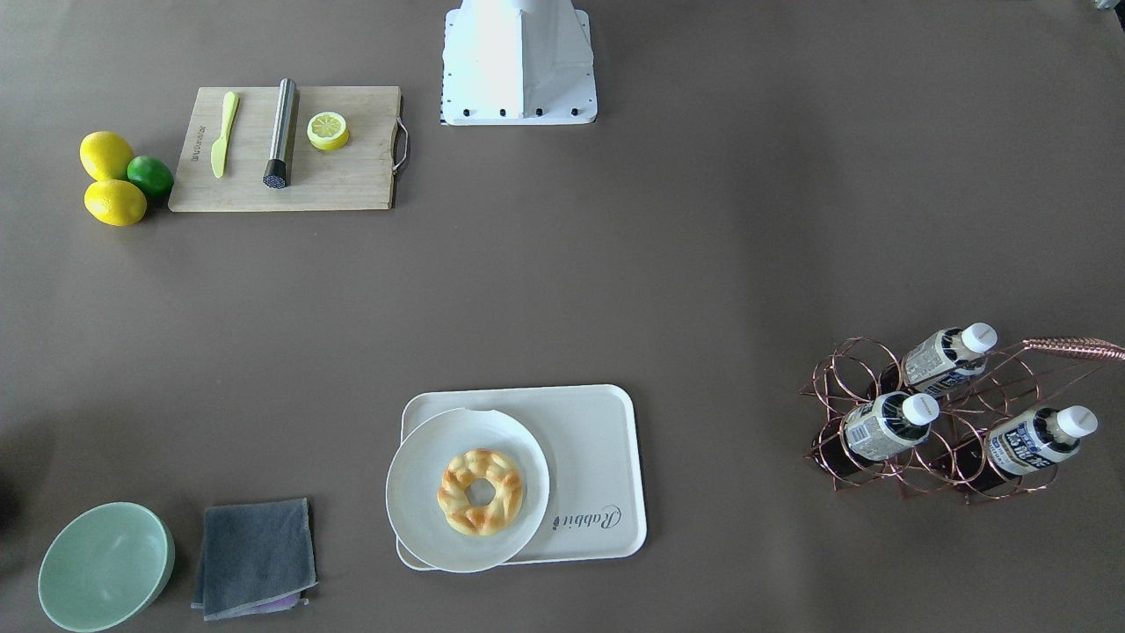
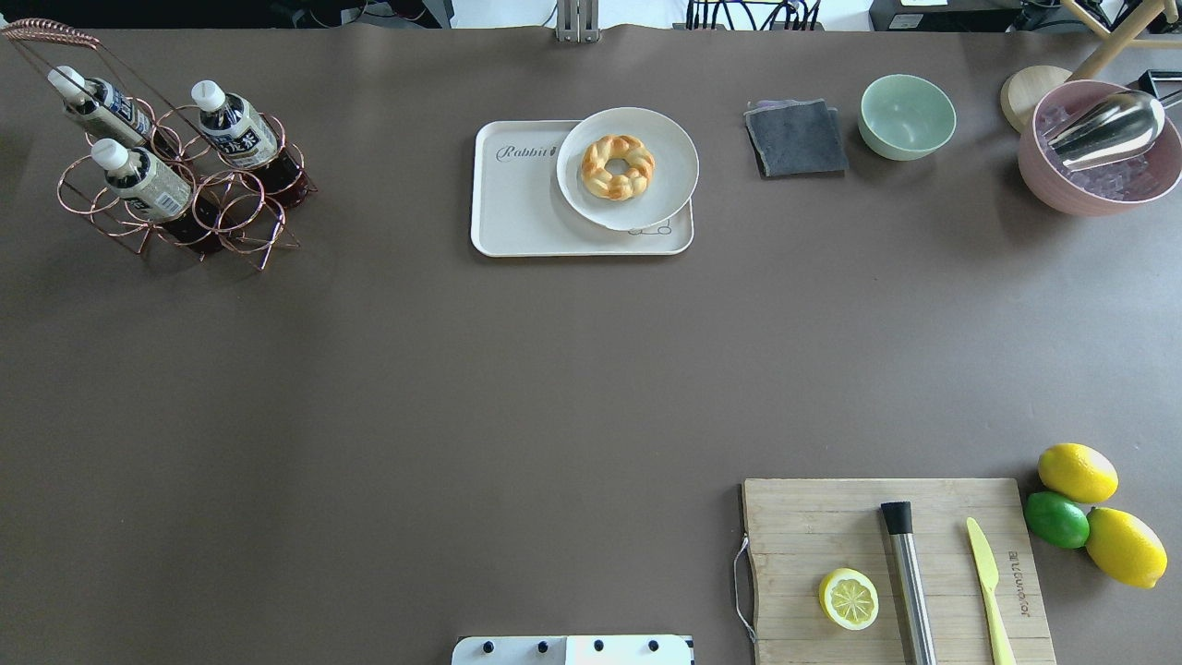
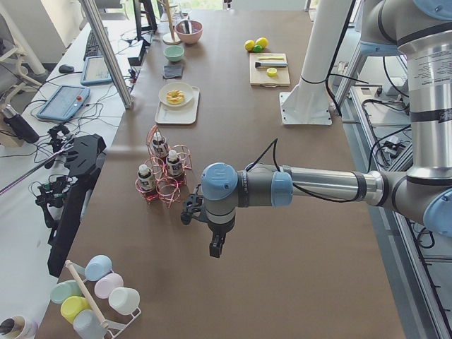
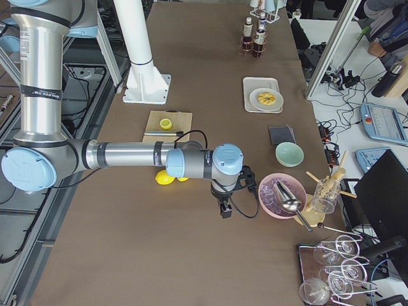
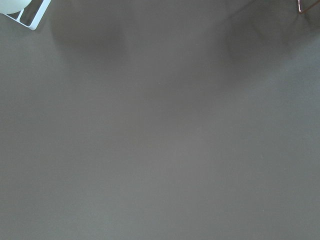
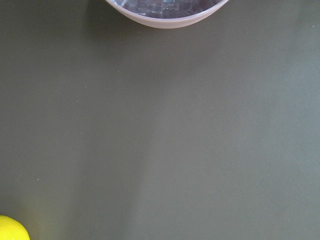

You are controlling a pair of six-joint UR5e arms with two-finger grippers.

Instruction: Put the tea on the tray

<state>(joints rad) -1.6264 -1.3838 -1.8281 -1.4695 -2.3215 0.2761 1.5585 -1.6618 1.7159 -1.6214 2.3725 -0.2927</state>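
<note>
Copper-coloured wire rack [image 2: 212,205], at 10 o'clock on the table in the overhead view, cradles 3 small clear plastic tea bottles [image 2: 235,123] of dark brown liquid. Each leans in its own ring with the white cap uppermost, which probably leaves the necks free for a grasp. At 12 o'clock lies the cream-white rectangular plastic tray [image 2: 517,199]. A round white plate [image 2: 669,157] carrying 1 braided bread ring [image 2: 618,167] fills its 3 o'clock half, so the bare 9 o'clock half, the side toward the rack, looks kept for the tea. No bottle is on the tray yet.

The left gripper [image 3: 215,247] hangs over bare table short of the rack, and the right gripper [image 4: 224,209] hangs beside a pink round bowl [image 2: 1053,185]. Both appear only in side views, so I cannot tell whether their fingers are spread or closed.

Counted: 3 bottles, 1 rack, 1 tray, 1 plate, 2 grippers.
</note>
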